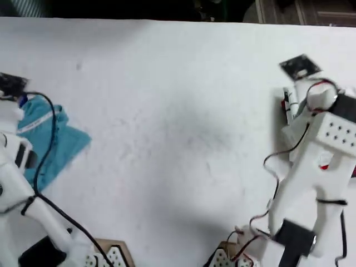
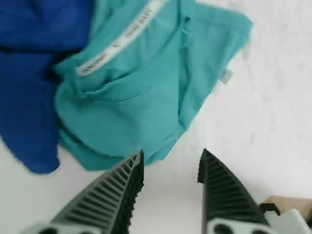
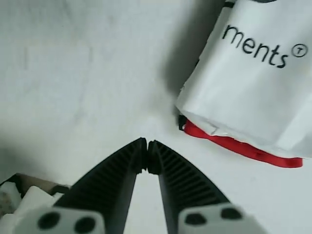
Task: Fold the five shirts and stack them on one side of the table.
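Hovering L end effector (image 2: 171, 156), spread, beside teal shirt (image 2: 141, 92) edge

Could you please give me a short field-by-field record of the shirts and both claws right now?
teal shirt: rumpled, touching blue shirt
white shirt: lies on red shirt
left claw: open, empty, above table by teal shirt
right claw: shut, empty, near white shirt

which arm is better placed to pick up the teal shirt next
Left. The left tool is open right at the edge of the teal shirt. The right tool is shut over bare table beside the white shirt, on the other side.
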